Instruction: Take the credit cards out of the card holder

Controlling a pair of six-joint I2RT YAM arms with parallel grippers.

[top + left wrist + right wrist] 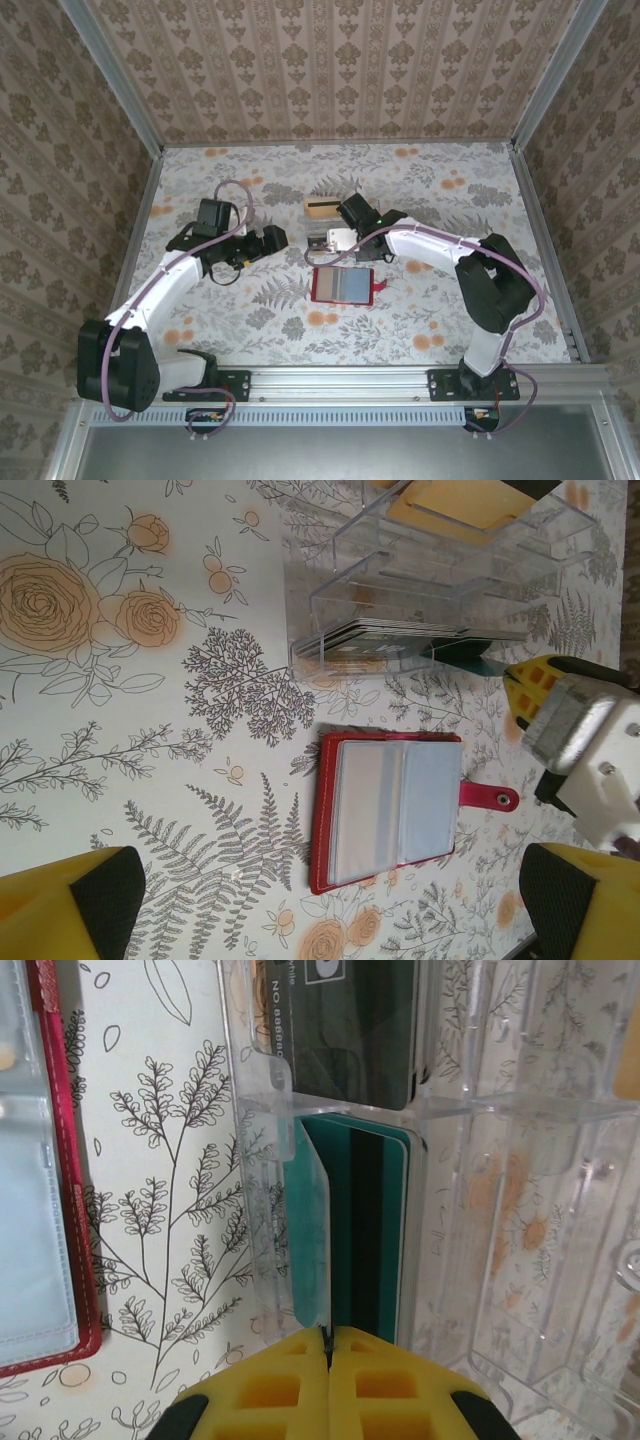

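Note:
The red card holder (343, 285) lies open on the table, its grey-blue sleeves up and its tab (490, 797) pointing right. It also appears in the left wrist view (390, 810) and at the left edge of the right wrist view (40, 1210). My right gripper (328, 1335) is shut on a thin teal credit card (312, 1230), held on edge over a compartment of the clear tray (450, 1210). A teal face with a dark stripe (372, 1220) sits beside it in that compartment. My left gripper (325, 915) stands open above the table, left of the card holder (275, 240).
The clear tray (325, 228) sits just behind the card holder. It holds dark cards (400, 635) in the near slot and a tan card (320, 207) at the back. Metal rails edge the table on all sides.

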